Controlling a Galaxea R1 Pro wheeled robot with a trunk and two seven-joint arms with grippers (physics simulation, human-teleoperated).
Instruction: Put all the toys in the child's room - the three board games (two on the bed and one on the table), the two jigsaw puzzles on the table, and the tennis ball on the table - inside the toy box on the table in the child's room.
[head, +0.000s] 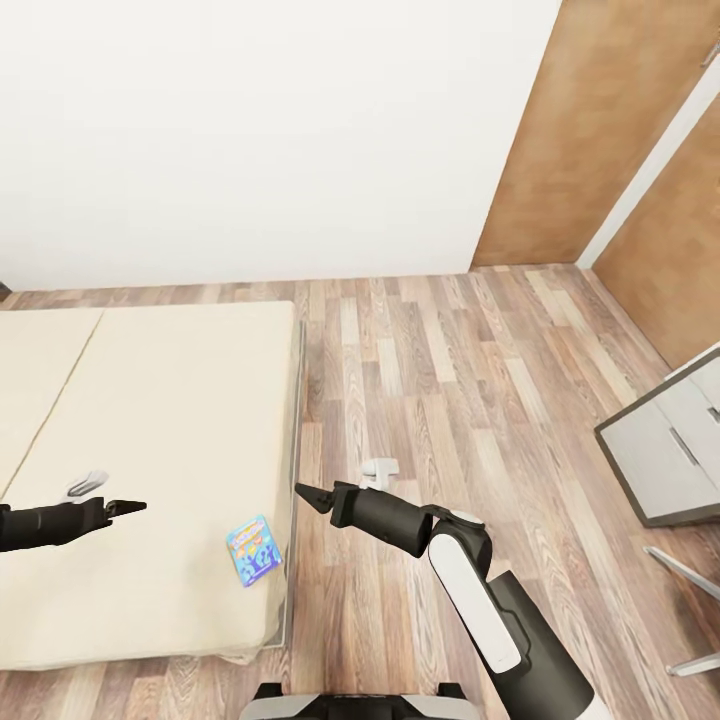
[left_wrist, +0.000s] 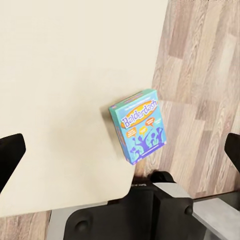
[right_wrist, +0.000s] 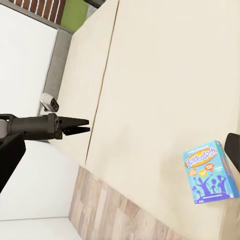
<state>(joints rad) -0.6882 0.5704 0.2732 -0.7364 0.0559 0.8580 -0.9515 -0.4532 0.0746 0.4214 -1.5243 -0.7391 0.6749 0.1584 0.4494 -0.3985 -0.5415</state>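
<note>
1. The right arm (head: 500, 610) is seen nearest the camera, raised over the wood floor (head: 450, 380) just beside the bed (head: 150, 400), likely kept clear while the base is lined up.
2. The right gripper (head: 305, 495) is pointed toward the bed; in its wrist view the fingers are set wide, nothing held.
3. One board game (head: 254, 550) is laid flat on the mattress, near the bed's floor-side edge, between the two grippers.
4. The left gripper (head: 135, 507) is held above the bed. Its fingers (left_wrist: 10, 155) are spread wide around empty space, apparently readied for the box.
5. A grey cabinet (head: 665, 450) is placed well apart from the bed.
</note>
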